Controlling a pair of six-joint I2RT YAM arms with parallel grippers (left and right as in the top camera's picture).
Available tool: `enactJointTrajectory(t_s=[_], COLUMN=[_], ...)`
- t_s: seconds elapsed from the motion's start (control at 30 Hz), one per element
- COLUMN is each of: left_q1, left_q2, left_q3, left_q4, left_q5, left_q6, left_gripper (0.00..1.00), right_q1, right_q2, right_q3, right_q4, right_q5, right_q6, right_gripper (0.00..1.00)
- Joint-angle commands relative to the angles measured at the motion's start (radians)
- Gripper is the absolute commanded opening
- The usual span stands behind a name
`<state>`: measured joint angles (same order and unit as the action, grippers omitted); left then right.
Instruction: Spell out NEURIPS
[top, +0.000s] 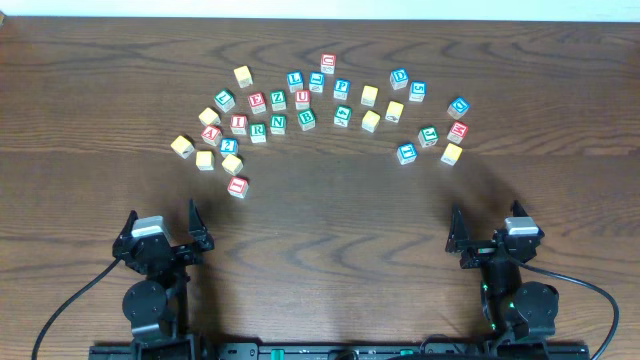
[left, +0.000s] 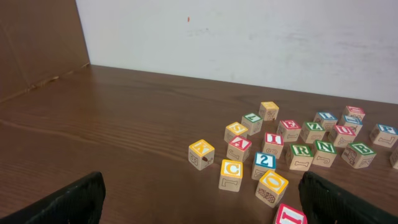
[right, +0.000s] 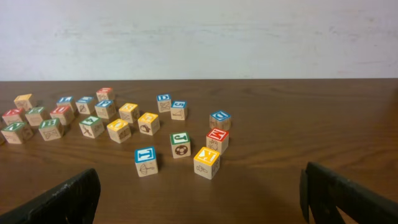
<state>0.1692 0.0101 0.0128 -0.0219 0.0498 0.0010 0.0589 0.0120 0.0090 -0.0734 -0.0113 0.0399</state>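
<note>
Both arms are parked at the near edge of the table (top: 320, 250). On the left gripper (top: 163, 222) we see the jaws spread wide with nothing between them. The right gripper (top: 485, 225) is the same, wide and empty.

The letter blocks (top: 342, 115) lie scattered in an arc ahead of both grippers, well apart from them, none lined up.

Ahead of the left gripper and a little to its right we read N (left: 324, 148) just beside R (left: 301, 151), with E (top: 257, 101) and U (top: 302, 97) farther out. A red block (top: 238, 185) lies nearest this gripper.

Ahead of the right gripper, slightly to its left, a blue block (right: 146, 160) and a yellow block (right: 206, 162) lie closest.
</note>
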Motion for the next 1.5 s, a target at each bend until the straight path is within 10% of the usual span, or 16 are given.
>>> enactJointTrajectory(t_s=[0.0,1.47], left_q1=[0.002,0.003], left_q2=[-0.005,0.011], left_q3=[-0.009,0.036], left_q4=[-0.048,0.071], left_q5=[-0.009,-0.012], left_q6=[0.01,-0.123], left_gripper=[0.98,0.97], right_q1=[-0.009,-0.009], right_q2=[-0.005,-0.005], right_q3=[-0.003,0.002], right_q4=[-0.001,0.071], right_q5=[-0.006,-0.004], right_q6=[-0.011,-0.011], right_gripper=[0.99,0.99])
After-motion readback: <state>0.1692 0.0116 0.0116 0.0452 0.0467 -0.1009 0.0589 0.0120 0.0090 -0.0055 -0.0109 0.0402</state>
